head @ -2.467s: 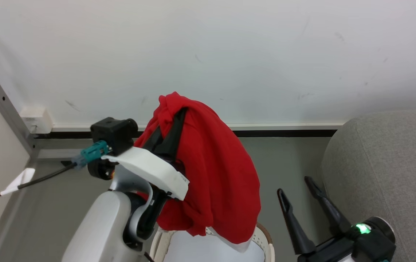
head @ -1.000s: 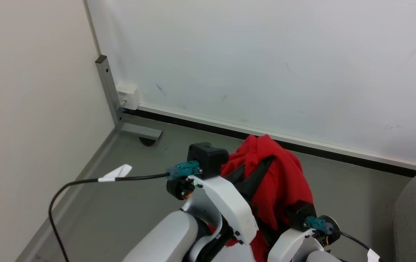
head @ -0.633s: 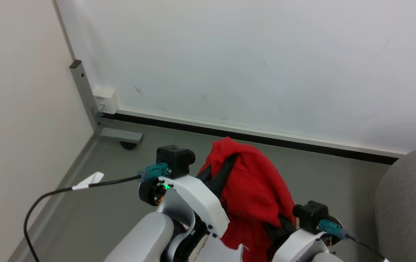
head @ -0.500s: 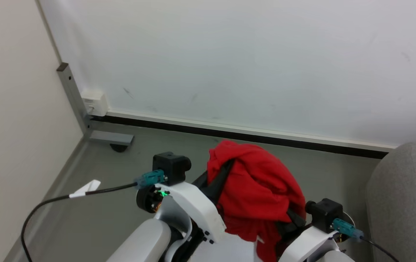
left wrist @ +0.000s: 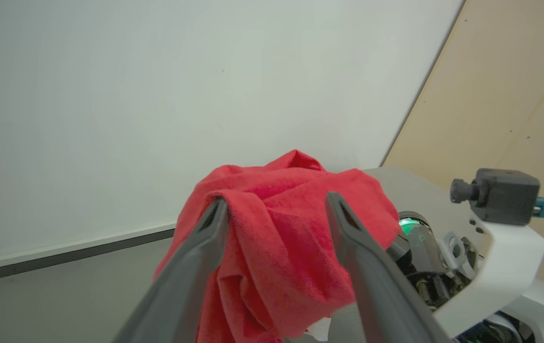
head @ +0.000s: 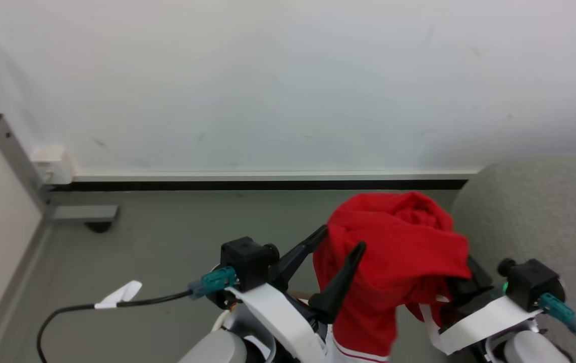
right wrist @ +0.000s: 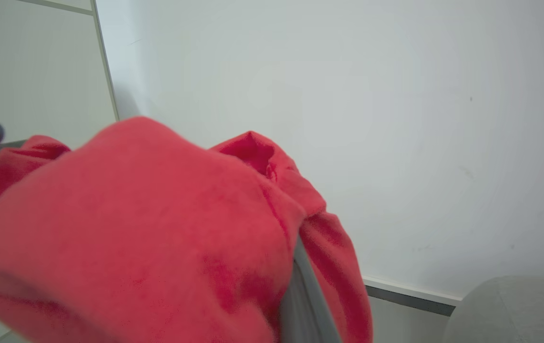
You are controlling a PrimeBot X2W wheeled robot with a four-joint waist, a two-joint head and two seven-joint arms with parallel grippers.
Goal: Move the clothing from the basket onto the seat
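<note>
clothing (head: 394, 252) over r jaws (l jaws apart)

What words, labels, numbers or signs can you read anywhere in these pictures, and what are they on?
None can be read.
The white tag on the black cable: no print can be made out.
The white wall box: too small and blurred to tell.
The red clothing: no lettering on the parts in view.

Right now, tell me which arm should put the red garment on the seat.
Right. The garment drapes over the right gripper, which sits just beside the grey seat. The left gripper is open, its fingers at the garment's other edge, farther from the seat.
</note>
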